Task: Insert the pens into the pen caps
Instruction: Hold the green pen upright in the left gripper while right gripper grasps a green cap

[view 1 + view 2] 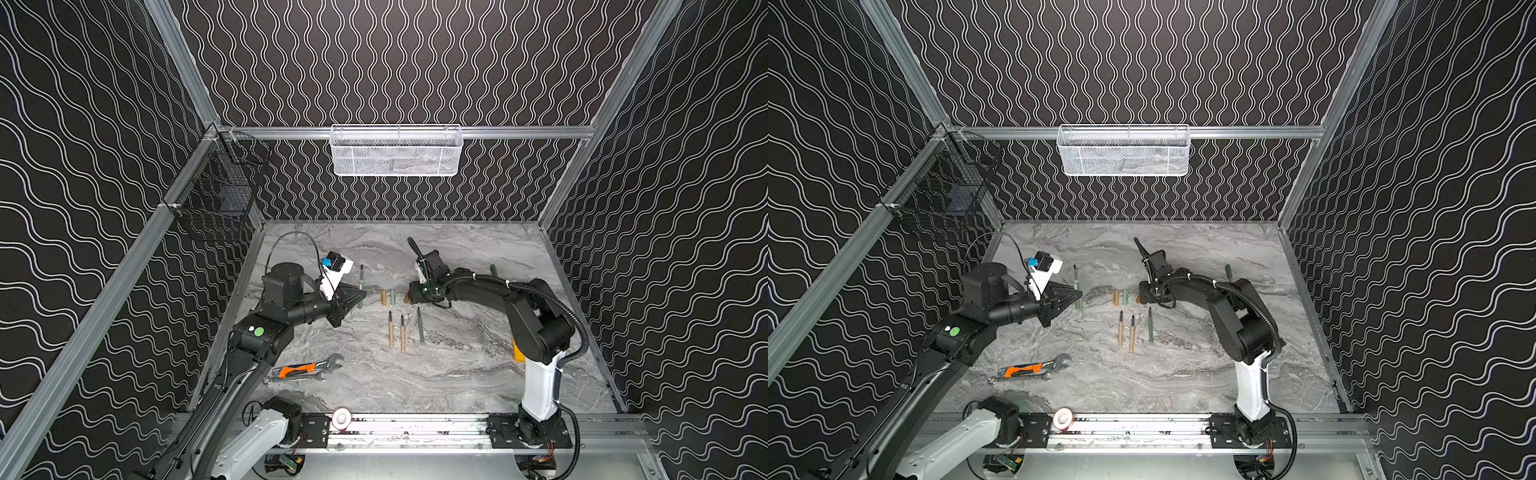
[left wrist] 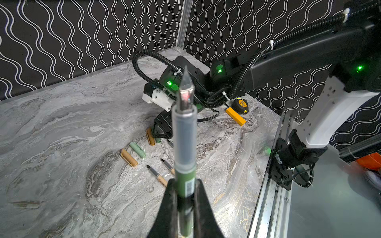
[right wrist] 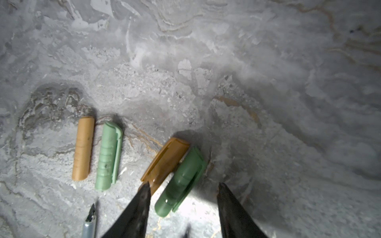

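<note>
One green pen (image 2: 184,144) sits clamped in my left pincer (image 2: 185,182), tip free, above the marble table (image 2: 61,134). Midway lie a tan cap (image 3: 83,148) and a pale green cap (image 3: 108,156), both loose. My right pincer (image 3: 183,185) hangs low, jaws apart, straddling the dark green cap (image 3: 181,177) (a second tan cap (image 3: 165,160) lies against it). I judge this the cap pickup: next I must close on the dark green one alone, then carry it to the pen's tip.
</note>
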Available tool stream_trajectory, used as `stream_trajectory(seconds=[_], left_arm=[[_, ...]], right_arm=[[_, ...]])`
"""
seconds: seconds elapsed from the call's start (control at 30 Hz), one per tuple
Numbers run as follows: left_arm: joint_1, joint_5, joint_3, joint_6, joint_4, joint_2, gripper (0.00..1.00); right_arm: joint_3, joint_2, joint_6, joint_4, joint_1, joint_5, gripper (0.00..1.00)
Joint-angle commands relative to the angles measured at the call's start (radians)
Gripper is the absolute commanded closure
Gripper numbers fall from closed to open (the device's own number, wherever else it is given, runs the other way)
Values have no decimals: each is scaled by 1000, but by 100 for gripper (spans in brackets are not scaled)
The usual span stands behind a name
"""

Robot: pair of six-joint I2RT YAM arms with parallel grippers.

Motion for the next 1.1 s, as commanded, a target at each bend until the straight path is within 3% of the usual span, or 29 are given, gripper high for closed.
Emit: stream_trajectory(seconds=[0.0,0.57,0.7,1.07], left_arm=[[4,2,6,11,22,2,100],[13,7,10,14,18,7,100],[14,9,8,12,20,5,100],[18,18,5,10,21,-3,100]], right_arm=[[30,20,-7,-53,2,32,46],[22,32,-34,-74,2,82,61],[89,67,-69,-141,4,129,69],[181,133,-121,-262,40,273,81]])
